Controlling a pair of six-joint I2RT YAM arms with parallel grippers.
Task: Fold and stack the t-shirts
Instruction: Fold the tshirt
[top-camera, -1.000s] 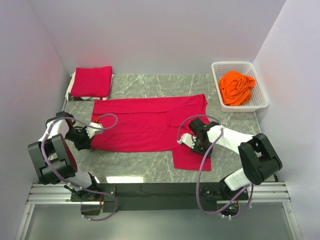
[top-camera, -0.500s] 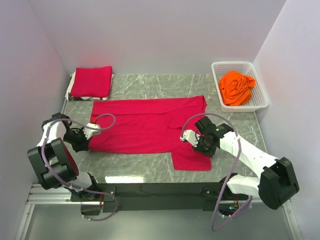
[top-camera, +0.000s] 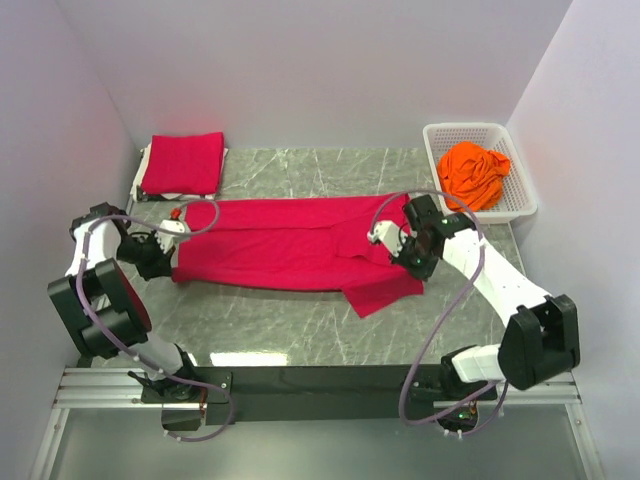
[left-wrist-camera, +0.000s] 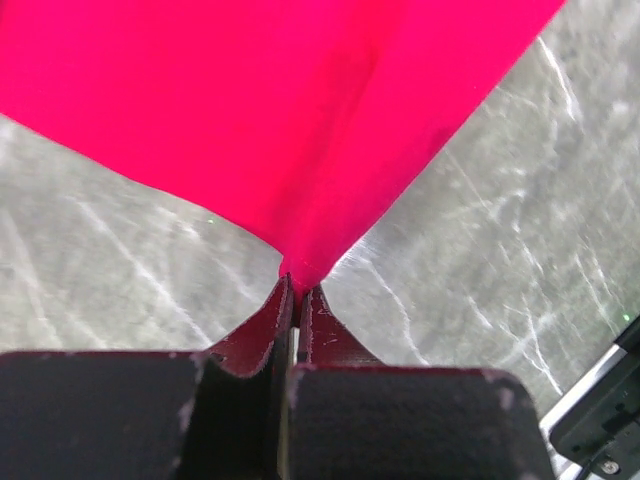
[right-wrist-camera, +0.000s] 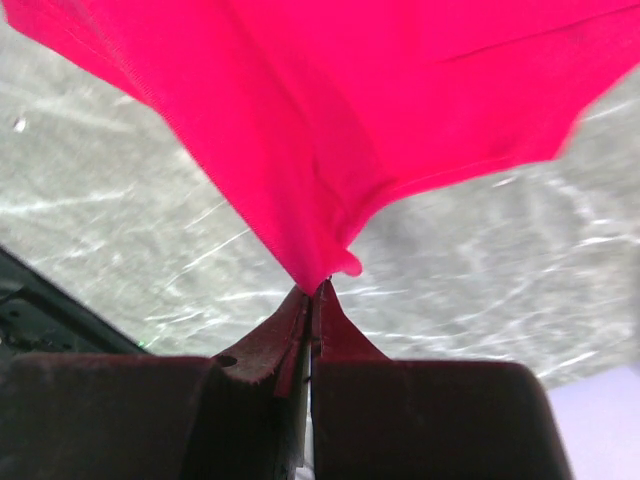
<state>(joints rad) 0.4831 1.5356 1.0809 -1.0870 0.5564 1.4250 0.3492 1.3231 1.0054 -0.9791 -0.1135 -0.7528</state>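
A crimson t-shirt (top-camera: 290, 245) lies spread across the middle of the marble table, lifted at both ends. My left gripper (top-camera: 172, 247) is shut on its left edge; the wrist view shows the cloth (left-wrist-camera: 300, 130) pinched at the fingertips (left-wrist-camera: 280, 300). My right gripper (top-camera: 400, 250) is shut on the right part of the shirt, with a sleeve hanging below it (top-camera: 385, 290); the cloth (right-wrist-camera: 330, 130) rises from the closed tips. A folded crimson shirt (top-camera: 183, 163) lies at the back left. An orange shirt (top-camera: 472, 175) sits crumpled in the basket.
The white lattice basket (top-camera: 522, 205) stands at the back right against the wall. Side walls close in on the left and right. The metal rail (top-camera: 320, 385) with the arm bases runs along the near edge.
Both grippers have lifted and carried the near edge of the crimson shirt toward the back. The shirt now looks narrower, and the right sleeve still hangs down.
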